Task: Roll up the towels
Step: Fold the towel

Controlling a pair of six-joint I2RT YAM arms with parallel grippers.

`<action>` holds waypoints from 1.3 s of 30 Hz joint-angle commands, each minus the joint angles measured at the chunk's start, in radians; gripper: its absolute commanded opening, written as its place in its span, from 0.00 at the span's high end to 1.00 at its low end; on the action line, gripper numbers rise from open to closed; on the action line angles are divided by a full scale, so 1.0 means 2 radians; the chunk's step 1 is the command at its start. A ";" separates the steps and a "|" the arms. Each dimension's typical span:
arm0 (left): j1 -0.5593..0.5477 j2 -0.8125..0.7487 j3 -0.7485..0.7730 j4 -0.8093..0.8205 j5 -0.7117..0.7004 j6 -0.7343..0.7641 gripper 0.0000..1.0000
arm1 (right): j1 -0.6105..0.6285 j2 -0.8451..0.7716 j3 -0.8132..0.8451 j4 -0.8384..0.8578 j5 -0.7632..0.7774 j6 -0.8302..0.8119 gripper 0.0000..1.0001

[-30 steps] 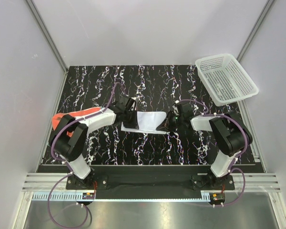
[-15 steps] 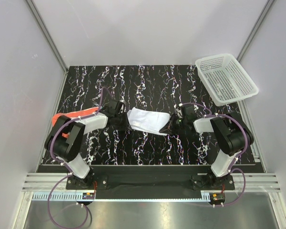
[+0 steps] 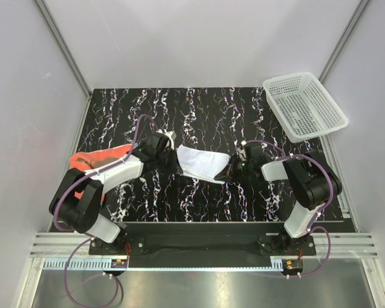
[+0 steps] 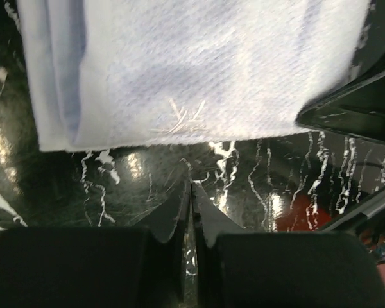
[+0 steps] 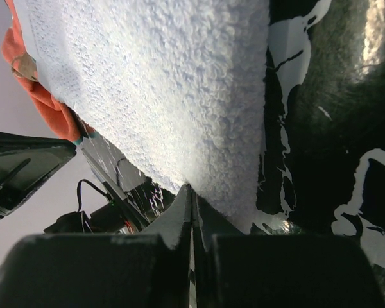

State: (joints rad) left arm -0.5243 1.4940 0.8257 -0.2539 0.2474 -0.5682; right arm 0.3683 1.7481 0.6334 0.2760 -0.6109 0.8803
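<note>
The plain white terry towel (image 3: 197, 164) lies mid-way across the black marbled worktop (image 3: 199, 112). The left gripper (image 4: 191, 190) is closed and empty, just beside the towel's left edge. The right gripper (image 5: 192, 192) is also closed and touches the towel's right edge; whether it pinches cloth is unclear. The orange-red towel (image 3: 101, 158) lies at the left.

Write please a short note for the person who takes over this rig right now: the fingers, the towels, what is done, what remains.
Left gripper: fingers shut and empty, tips just short of the white towel.
Right gripper: fingers shut, tips at the opposite edge of that towel; whether they pinch it cannot be told.
White towel: between the two grippers, loosely folded over, not a roll.
Orange-red towel: on the left side, partly under the left arm, unrolled.
Done: no towel is rolled.
Left: roll the white towel, then the orange-red one.
</note>
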 commanded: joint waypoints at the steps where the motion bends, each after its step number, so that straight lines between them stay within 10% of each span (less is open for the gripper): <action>1: 0.002 0.023 0.033 0.051 0.027 0.003 0.91 | -0.002 0.009 -0.008 0.002 0.002 -0.001 1.00; 39: 0.098 0.105 0.004 0.036 -0.072 -0.014 0.92 | -0.003 0.004 -0.056 0.022 0.006 0.009 1.00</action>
State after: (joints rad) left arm -0.3561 1.6836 0.8276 -0.0849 0.2516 -0.6632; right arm 0.3664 1.7935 0.5941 0.4068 -0.6720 0.9169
